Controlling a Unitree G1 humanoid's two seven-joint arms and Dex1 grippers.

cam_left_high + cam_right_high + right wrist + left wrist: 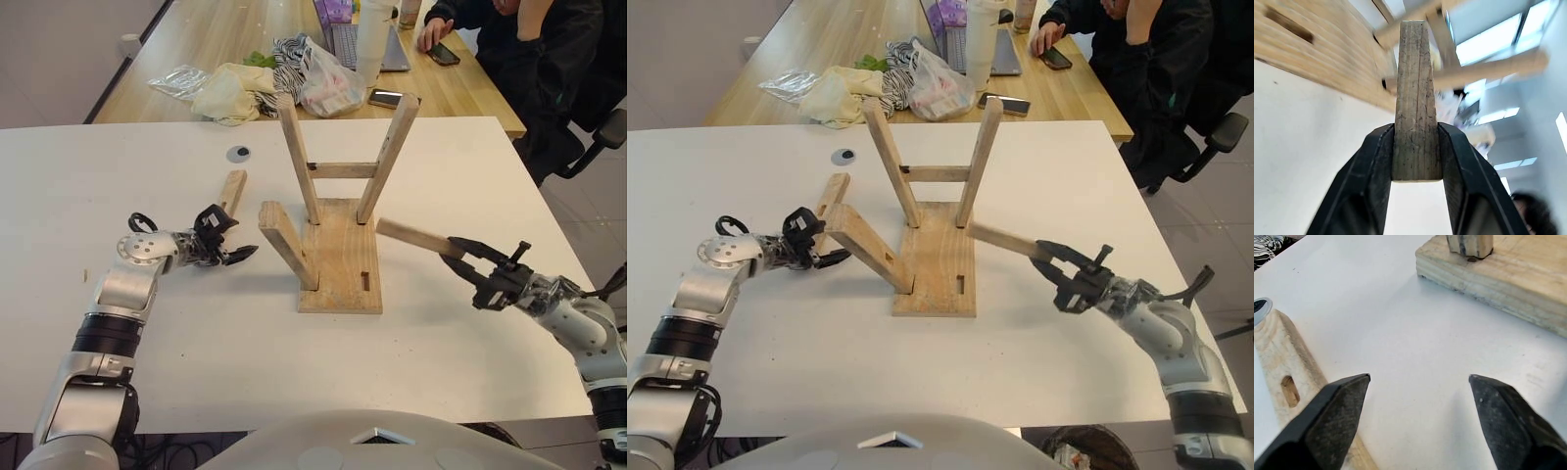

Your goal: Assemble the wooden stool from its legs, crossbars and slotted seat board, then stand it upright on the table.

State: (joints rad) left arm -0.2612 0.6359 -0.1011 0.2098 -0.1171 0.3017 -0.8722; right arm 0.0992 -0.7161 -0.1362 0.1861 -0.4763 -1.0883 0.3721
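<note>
Nearest us, the right gripper (460, 253) clamps one end of a loose crossbar (411, 235). The free end of this crossbar points at the slotted seat board (338, 279), close to its right edge; we cannot tell whether the two touch. The seat board lies flat on the white table (490, 333). At its far end we see a left upright leg (299, 157) and a right upright leg (392, 147), joined by a crossbar (343, 169). A tilted leg (287, 243) sits at the near-left corner, leaning leftward. Our left gripper (1420, 379) hangs low over the table, fingers partly open and holding nothing, just beside a slotted wooden piece (232, 189) lying flat, left of the board.
</note>
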